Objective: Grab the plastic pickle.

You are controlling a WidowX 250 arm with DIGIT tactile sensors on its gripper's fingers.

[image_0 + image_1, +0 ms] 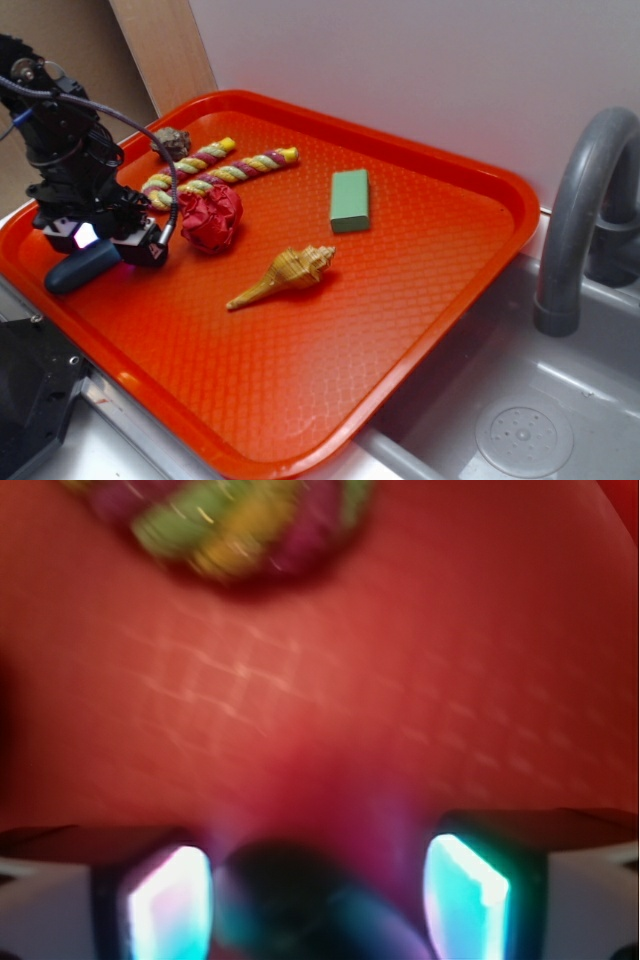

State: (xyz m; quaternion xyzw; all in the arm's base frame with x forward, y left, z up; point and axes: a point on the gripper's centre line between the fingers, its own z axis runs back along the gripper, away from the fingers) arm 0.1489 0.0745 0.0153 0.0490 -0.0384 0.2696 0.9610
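Lying at the near-left edge of the orange plastic tray (420, 330), the small smooth dark blue-grey oblong plastic pickle (80, 267) sits flat on the textured surface with the black tool (100, 243) lowered right over it. In the wrist view, which is blurred, the pickle (290, 905) shows as a dark rounded shape between the two glowing fingers (165, 905), which stand on either side of it with a narrow gap on each side; whether they touch it I cannot tell. A black cable loops from the arm down to the tool. Just right of the tool lies a crumpled red ball (210, 217), and behind it one twisted yellow, green and purple rope lies bent double, its two arms side by side; the rope's bend (240, 525) appears at the top of the wrist view. A brownish lumpy ball (171, 142) rests near the tray's far-left corner. A tan spiral seashell (283, 275) lies mid-tray, well apart from the pickle, and a green rectangular block (350, 200) lies beyond it. To the right of the tray stand a grey faucet (580, 210) and sink (520, 435).
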